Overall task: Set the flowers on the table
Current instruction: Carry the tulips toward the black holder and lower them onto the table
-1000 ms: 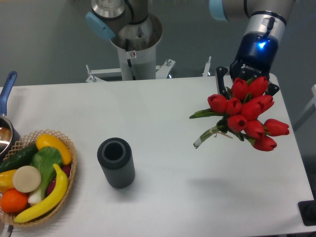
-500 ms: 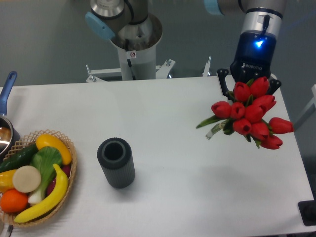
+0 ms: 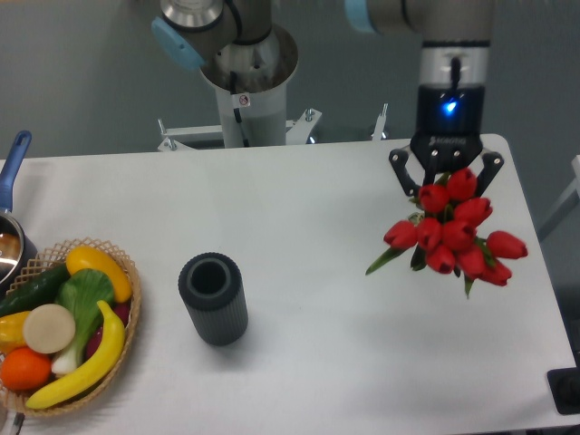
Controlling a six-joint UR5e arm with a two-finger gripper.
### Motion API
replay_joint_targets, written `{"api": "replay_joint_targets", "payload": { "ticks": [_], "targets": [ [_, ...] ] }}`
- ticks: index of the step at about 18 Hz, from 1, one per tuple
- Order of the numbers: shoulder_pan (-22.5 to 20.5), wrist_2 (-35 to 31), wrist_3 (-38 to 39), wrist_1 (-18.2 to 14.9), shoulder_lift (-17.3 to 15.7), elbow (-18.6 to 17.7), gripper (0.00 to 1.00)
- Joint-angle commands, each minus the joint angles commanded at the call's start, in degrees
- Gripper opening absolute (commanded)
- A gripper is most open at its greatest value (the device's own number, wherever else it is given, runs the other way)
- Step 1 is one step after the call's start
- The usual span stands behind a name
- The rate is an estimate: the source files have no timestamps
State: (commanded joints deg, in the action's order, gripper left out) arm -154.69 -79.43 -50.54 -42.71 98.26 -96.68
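The flowers point(image 3: 456, 234), a bunch of red tulips with a green leaf sticking out to the lower left, hang over the right side of the white table point(image 3: 299, 204). Their blossoms face the camera and the stems are hidden behind them. My gripper point(image 3: 444, 190) points down at a slant from behind the bunch. Its jaws close around the top of the bunch, with the fingertips hidden among the blossoms. The bunch appears to be held well above the tabletop.
A dark grey ribbed vase point(image 3: 213, 297) stands upright left of centre. A wicker basket point(image 3: 134, 304) of fruit and vegetables sits at the front left corner. A pot with a blue handle point(image 3: 11, 163) is at the left edge. The robot base point(image 3: 245, 86) stands behind the table.
The gripper has moved down and turned, carrying the flowers with it. The bunch has swung so that the stems, visible on the left before, are now hidden behind the blossoms.
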Motion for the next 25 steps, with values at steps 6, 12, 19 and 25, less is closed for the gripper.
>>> {"api": "replay_joint_targets", "payload": {
  "ticks": [6,12,19,25],
  "targets": [
    [3.3,-10.2,-3.6,-3.1,1.1,-0.8,0.34],
    [9.8,-25.1,-6.1,-5.5,7.2,-0.9,0.34],
    [12.9,-29.1,-6.3,-5.8,14.6,-0.5,0.34],
    [13.1,-29.1,-6.2,-5.5,18.9,0.3,0.34]
  ]
}}
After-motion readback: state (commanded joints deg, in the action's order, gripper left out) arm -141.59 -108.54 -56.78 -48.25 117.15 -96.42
